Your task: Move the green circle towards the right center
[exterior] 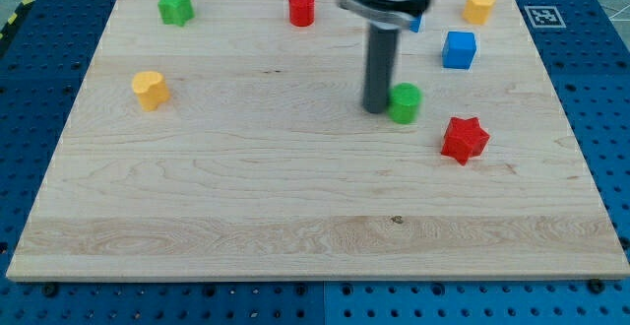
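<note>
My arm comes down from the top edge of the view, a bit right of the middle. It ends in a straight dark rod that stands upright. My tip (378,108) sits on the worktop (295,197), touching the left side of the green circle (405,101), or just beside it. There is no claw here, only the rod, so nothing is held.

The green circle is right of the worktop's middle, about halfway between the top and bottom edges. It is well away from the right edge.

Now the count. There are eight blocks.

Two are green: the green circle, and a green star (175,7) near the top left corner.

Two are red: a red circle (301,8) by the top edge, left of my arm, and a red star (465,139) down and to the right of the green circle.

Two are yellow: one yellow block (151,90) near the left edge, and another yellow block (479,6) near the top right corner. I cannot tell their shapes for sure.

Two are blue: a blue cube (459,49) under the top right yellow block, and a small blue bit (416,22) peeking out from behind my arm. Most of it is hidden.
</note>
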Motion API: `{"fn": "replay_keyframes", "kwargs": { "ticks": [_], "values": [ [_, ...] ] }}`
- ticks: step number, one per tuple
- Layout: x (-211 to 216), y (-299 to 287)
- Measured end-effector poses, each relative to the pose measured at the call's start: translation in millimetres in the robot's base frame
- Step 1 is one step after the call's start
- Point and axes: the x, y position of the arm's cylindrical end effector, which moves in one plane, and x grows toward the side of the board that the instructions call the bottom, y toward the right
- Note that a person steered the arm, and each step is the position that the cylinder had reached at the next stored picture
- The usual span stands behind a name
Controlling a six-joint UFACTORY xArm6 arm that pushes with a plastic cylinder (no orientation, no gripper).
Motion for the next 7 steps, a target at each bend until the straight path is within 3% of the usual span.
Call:
{"fn": "replay_keyframes", "kwargs": {
  "ticks": [1,3,5,6,7],
  "values": [
    [5.5,71.1],
    [25.2,79.8],
    [29.8,149.8],
    [12.2,149.2],
    [24.3,138.4]
  ]
}}
